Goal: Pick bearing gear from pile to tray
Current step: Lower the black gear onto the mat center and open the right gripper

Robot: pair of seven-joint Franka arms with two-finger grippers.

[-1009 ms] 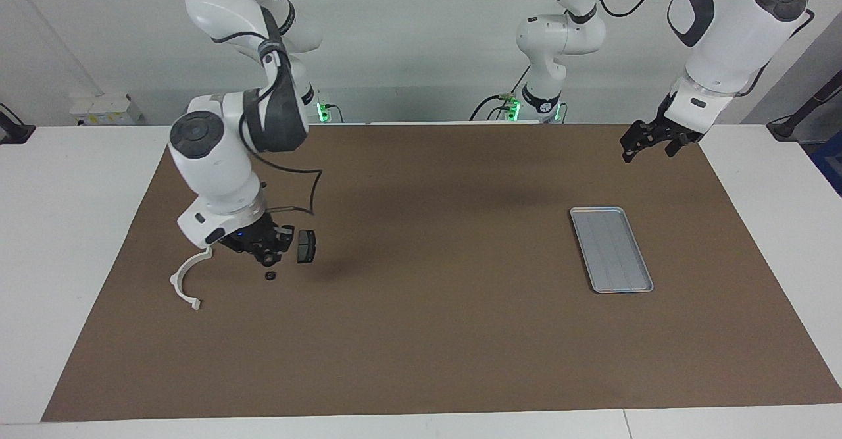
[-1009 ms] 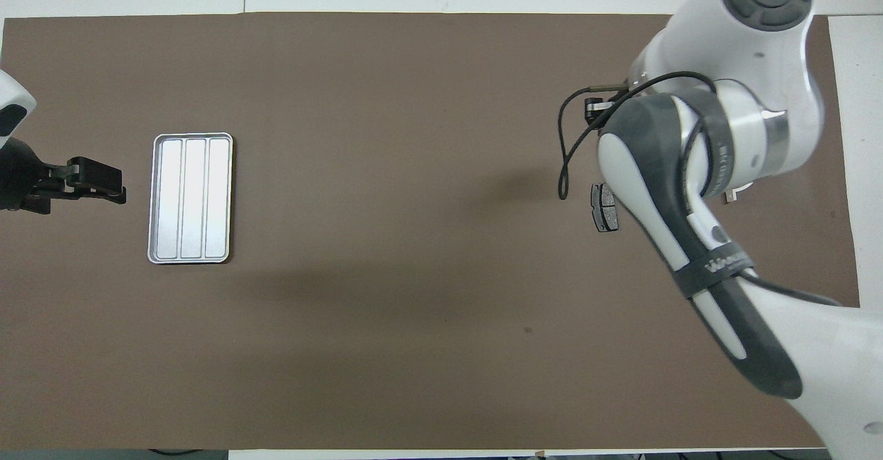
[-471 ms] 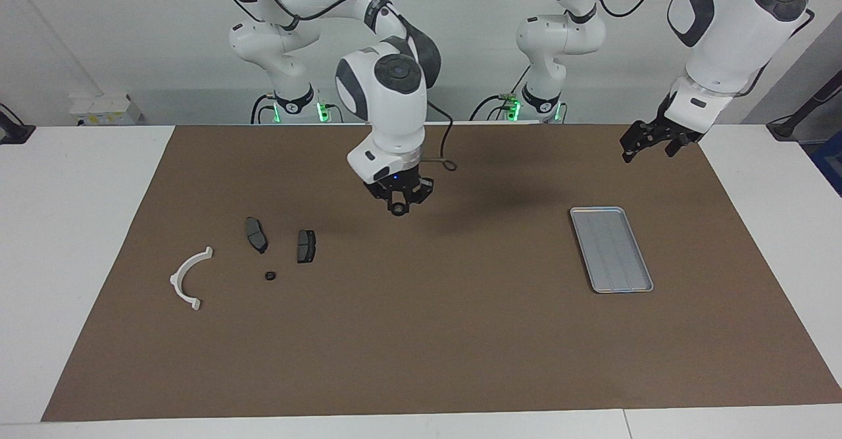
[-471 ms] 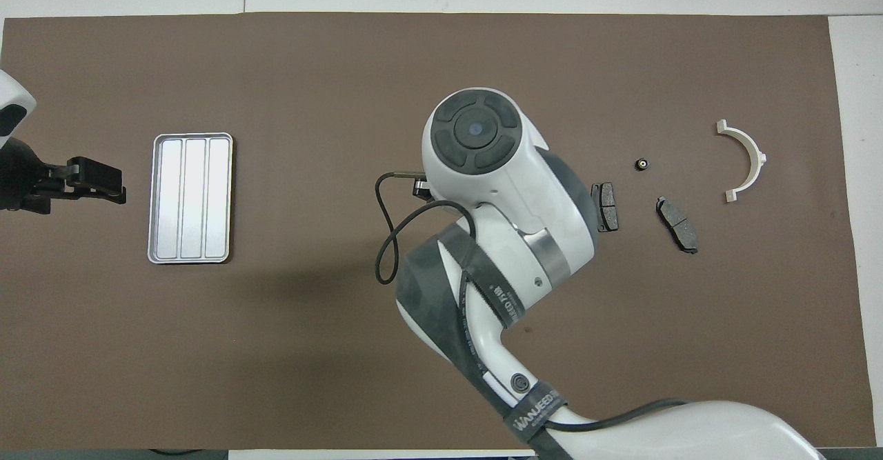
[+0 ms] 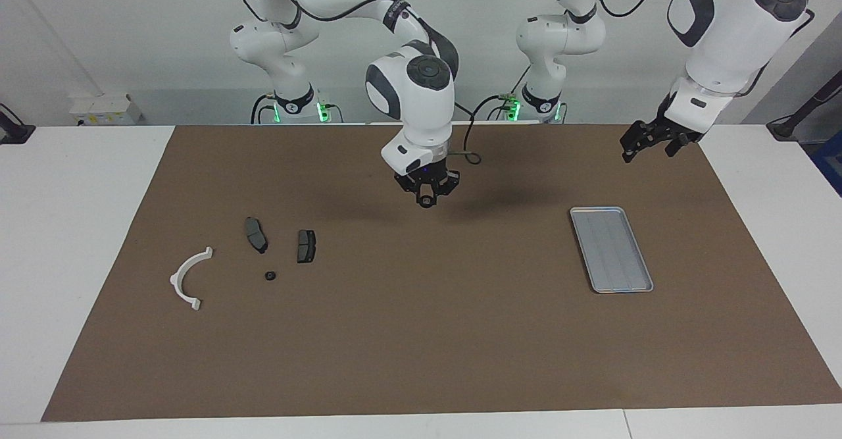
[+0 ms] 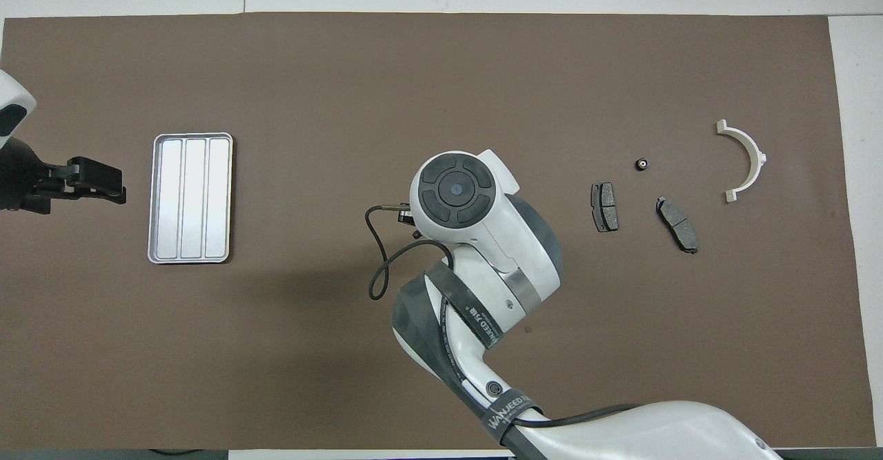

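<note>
The right gripper [image 5: 427, 201] is up off the pile and travelling, now over bare brown mat [image 5: 421, 334] about midway between the scattered parts and the tray [image 5: 612, 249], a good way on from where it hung half a second back. Its fingertips are pinched nearly together on a small black ring, the bearing gear [image 5: 427, 201], which shows dark and round at the tips in the facing view; from overhead the arm's own wrist hides it. Left on the mat at the right arm's end are the white half-ring bracket [image 5: 189, 278], two brake pads [image 5: 256, 234] [image 5: 306, 245] and one more tiny black round piece [image 5: 270, 275], all lying where they lay a moment ago. So the pick looks done, and the carry is roughly half run. The tray sits empty toward the left arm's end, grooves running lengthwise. The left gripper [image 5: 648, 141] waits in the air near the tray's robot-side end, jaws spread wide, holding nothing. Next call, as I read it: carry on across, come down over the tray, let go low so the ring doesn't roll.
</note>
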